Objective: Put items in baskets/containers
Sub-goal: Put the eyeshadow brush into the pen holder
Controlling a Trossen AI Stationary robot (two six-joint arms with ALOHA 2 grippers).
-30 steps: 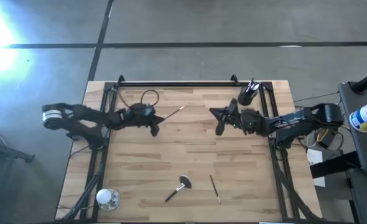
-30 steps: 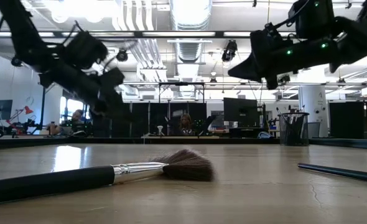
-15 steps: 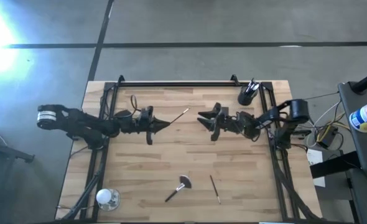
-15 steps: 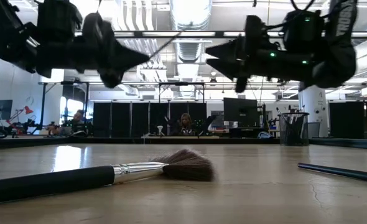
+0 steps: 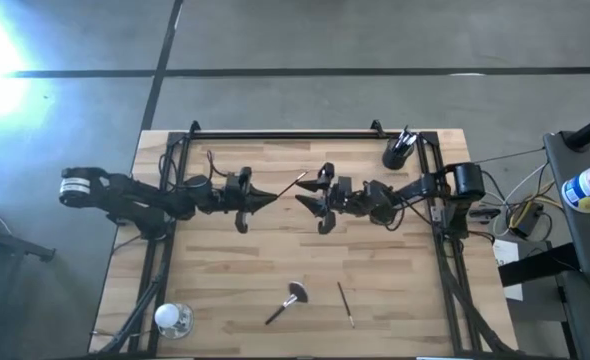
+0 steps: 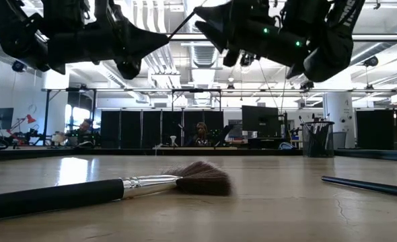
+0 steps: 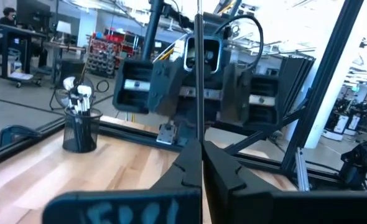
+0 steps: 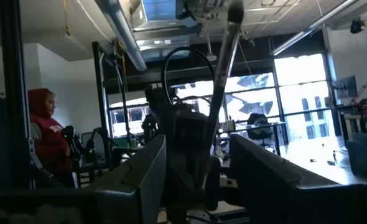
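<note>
My left gripper (image 5: 258, 196) hovers over the middle of the table, shut on a slim makeup brush (image 5: 287, 185) that slants up from it. The brush's free end (image 5: 303, 177) is close to the far finger of my right gripper (image 5: 309, 195). That gripper is open and faces my left one from the right. In the right wrist view the brush (image 8: 224, 62) shows between my open fingers, and I see no touch. The dark cup (image 5: 395, 156) holds several brushes at the table's far right. A fan brush (image 5: 287, 300) and a slim brush (image 5: 345, 303) lie flat near the front edge. My left gripper pinches the brush's thin handle (image 7: 198, 134) between its two fingertips, at the handle's end. The fingers lie about level, pointing toward the table's right. The brush sticks out past them at an angle to their line, slanting up and toward the far edge, lifted clear of the table.
A clear rounded glass object (image 5: 172, 318) sits at the near left corner. A black frame rail (image 5: 285, 133) runs along the far edge. People and desks show in the room beyond the table.
My right gripper has gone toward the table's left, up to the brush's free end, and has opened. My left gripper has tipped from a downward slant to about level and shifted slightly right, keeping the brush clear of the table.
</note>
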